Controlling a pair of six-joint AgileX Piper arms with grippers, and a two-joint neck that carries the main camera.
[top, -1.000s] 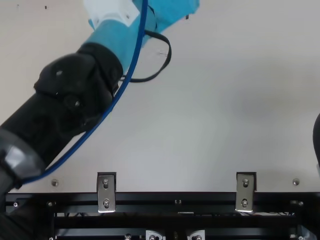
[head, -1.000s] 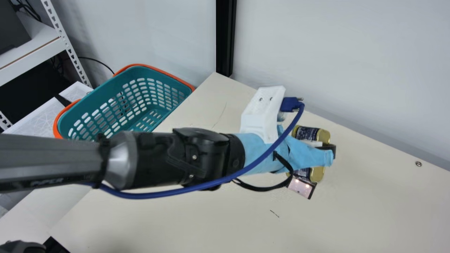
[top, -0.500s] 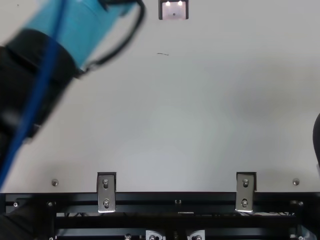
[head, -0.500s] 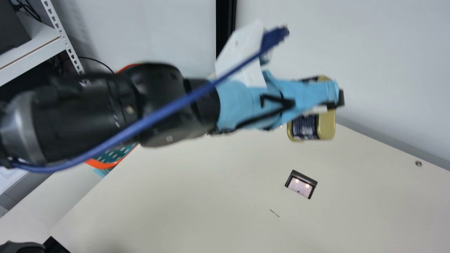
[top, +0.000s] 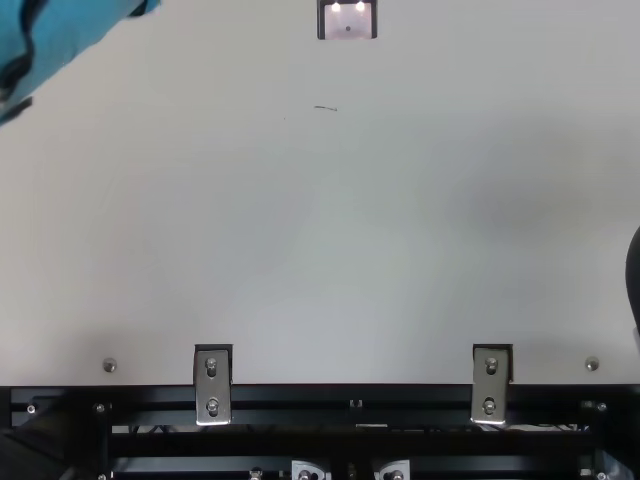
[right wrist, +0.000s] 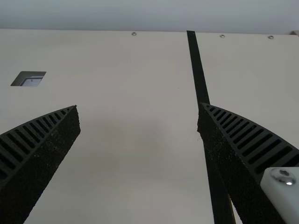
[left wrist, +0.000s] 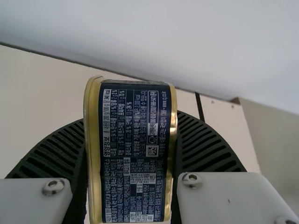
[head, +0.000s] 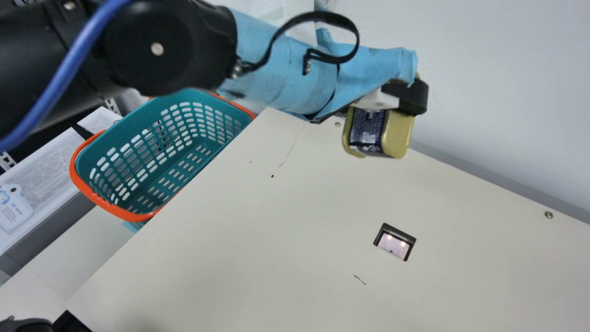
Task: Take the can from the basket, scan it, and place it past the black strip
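Observation:
In the main view my left gripper (head: 412, 97), wrapped in blue at the wrist, is shut on a gold-rimmed, dark-labelled can (head: 380, 131), held up near the table's back edge. The left wrist view has the can (left wrist: 135, 149) upright between the ribbed pads of this gripper (left wrist: 131, 140), its printed side facing the camera. A lit scanner window (head: 394, 243) is set in the table, apart from the can. My right gripper (right wrist: 138, 107) stands open and empty. The black strip (right wrist: 198, 70) runs past one of its fingers in the right wrist view.
The teal basket (head: 103, 203), with an orange rim, stands at the main view's left, beside the table. A wall (head: 484, 92) rises behind the table. In the top view, metal brackets (top: 212, 385) line the table's near edge.
My left arm has swung up and back from beside the scanner window, carrying the can with it; the window and the basket are uncovered now. The can has stayed in the grip.

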